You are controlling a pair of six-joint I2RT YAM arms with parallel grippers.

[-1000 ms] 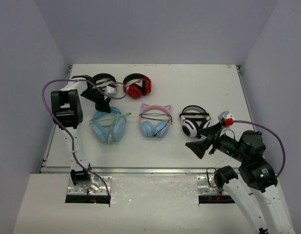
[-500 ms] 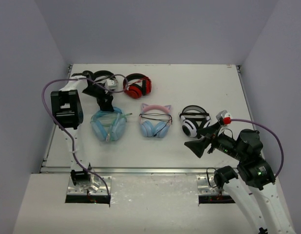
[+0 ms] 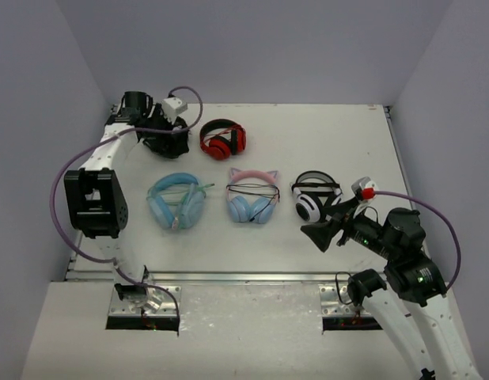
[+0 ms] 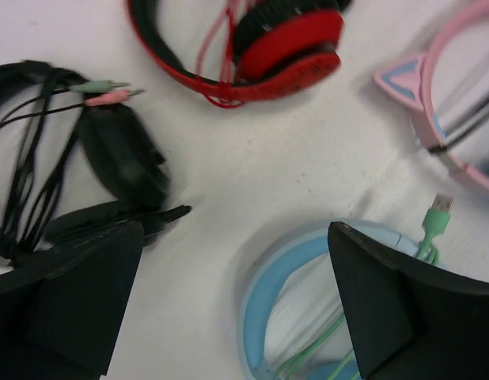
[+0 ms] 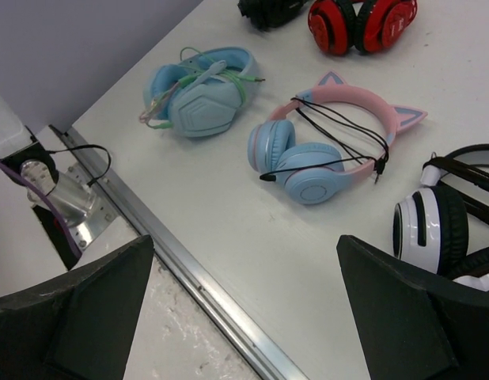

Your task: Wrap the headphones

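Black and wide open, the right hand [image 3: 330, 225] hangs over the near right part of the table [image 3: 324, 134]. Its two fingers are far apart and it holds nothing. It sits just in front of the white-and-black headphones [image 3: 316, 198].

Those are the right end of a row of three across the middle of the table. The pink cat-ear headphones [image 3: 252, 196] are in the middle of the row, with a thin black wire lying over them. The light-blue headphones [image 3: 176, 202] are at the left end. They lie flat with the two ear cups close together and the wide band curving toward the far side. A thin green cable [image 5: 236, 83] lies loose over the cups and the band, and some of it loops out on the table beside them. Its plug end rests on the table just by the band. No hand touches these headphones.

Farther back are the red headphones [image 3: 223, 138]. Just left of them lie the black headphones [image 4: 39, 134], with their black wires bunched up. The left hand [image 3: 161, 141] hangs over the black ones at the far left. Its fingers are spread wide and it holds nothing.
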